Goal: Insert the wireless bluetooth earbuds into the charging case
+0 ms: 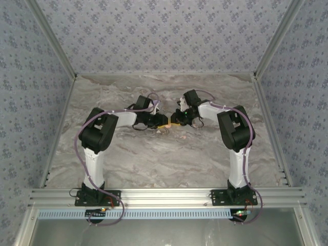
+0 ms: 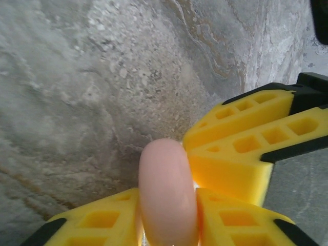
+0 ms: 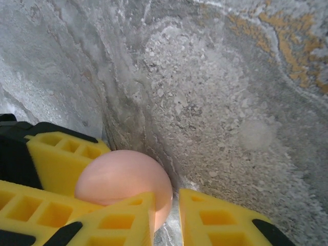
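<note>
At the middle of a grey marbled worktop [image 1: 154, 164], the two arms are seen bent inward so that the left hand [image 1: 160, 123] and the right hand [image 1: 174, 122] meet tip to tip. A pink charging case [image 2: 166, 195], round and smooth, is held on edge between the yellow fingers [image 2: 102, 220] of the left hand, which are closed against both of its faces, just above the stone. The right hand is drawn narrow, and its fingertips [image 2: 205, 136] are brought together against the side of the case. From the right wrist, the case [image 3: 120, 179] is seen partly behind that hand's near finger [image 3: 120, 220], with a slim gap left between the pair. Whether anything is pinched there cannot be told. The earbuds are too small to be made out.
</note>
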`<control>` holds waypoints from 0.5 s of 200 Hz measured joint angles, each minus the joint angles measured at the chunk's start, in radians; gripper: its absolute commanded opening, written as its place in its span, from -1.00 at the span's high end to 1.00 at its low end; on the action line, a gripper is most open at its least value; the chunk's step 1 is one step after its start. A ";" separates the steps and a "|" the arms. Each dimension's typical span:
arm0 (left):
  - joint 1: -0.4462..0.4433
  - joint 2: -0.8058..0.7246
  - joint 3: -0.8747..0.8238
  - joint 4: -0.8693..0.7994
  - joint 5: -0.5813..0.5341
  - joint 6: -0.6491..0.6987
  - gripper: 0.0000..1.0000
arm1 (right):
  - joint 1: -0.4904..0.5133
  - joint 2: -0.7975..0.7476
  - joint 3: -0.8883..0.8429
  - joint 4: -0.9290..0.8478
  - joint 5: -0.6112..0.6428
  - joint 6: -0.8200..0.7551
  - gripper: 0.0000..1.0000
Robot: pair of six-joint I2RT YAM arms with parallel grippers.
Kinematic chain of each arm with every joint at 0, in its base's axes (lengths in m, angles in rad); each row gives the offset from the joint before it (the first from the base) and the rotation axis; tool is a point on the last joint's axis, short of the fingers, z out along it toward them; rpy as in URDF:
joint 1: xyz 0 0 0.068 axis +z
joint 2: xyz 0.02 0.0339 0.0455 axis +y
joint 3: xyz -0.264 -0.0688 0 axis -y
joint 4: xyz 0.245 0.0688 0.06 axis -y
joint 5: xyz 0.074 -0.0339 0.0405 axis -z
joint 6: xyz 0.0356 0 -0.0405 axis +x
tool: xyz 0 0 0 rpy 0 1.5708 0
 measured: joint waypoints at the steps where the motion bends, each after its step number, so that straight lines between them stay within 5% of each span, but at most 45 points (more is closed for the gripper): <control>1: 0.000 0.000 0.000 0.000 0.000 0.000 0.51 | 0.000 0.000 0.000 0.000 0.000 0.001 0.59; 100: 0.031 -0.126 -0.112 0.021 -0.023 0.043 0.69 | -0.060 -0.175 -0.180 0.048 0.001 -0.009 0.35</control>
